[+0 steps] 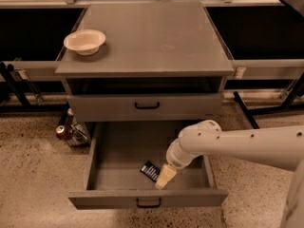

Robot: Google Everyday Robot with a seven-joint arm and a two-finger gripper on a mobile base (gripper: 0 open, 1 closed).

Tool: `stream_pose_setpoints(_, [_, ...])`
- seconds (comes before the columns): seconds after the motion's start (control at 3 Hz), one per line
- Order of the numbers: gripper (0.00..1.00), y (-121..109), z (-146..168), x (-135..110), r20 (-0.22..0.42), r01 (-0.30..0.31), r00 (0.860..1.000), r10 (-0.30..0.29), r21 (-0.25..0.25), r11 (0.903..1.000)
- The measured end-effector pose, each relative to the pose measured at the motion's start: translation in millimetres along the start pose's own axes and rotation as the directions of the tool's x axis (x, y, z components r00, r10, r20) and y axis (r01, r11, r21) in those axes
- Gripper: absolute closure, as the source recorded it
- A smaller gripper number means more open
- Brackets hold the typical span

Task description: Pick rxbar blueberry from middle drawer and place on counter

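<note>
The gripper [164,176] is down inside the open middle drawer [104,199], just beside the rxbar blueberry [150,169] on its floor; whether it is spread or closed cannot be told. Grasping, lifting and placing on the counter [142,37] apparently remain

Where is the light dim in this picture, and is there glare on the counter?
Camera view: warm, dim light; the counter shows a faint pale patch, no hard glare; the open drawer is shaded, so the snack bar looks nearly black beside the gripper inside it.
</note>
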State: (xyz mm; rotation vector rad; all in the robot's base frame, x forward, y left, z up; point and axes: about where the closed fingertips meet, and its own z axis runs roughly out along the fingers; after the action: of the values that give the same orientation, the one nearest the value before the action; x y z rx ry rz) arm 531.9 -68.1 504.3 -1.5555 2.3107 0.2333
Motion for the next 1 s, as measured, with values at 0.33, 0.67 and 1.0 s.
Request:
stream_pose_setpoints(0.33, [0.00, -19, 21, -11, 0.057, -0.027, 0.998, 0.027, -0.002, 0.9996])
stream_pose_setpoints(0.67, [0.00, -35, 55, -20, 0.139, -0.038, 0.990, 0.038, -0.002, 0.9993])
stream_pose_setpoints(1.0, [0.00, -42, 72, -23, 0.169, -0.046, 0.985, 0.045, 0.002, 0.9989])
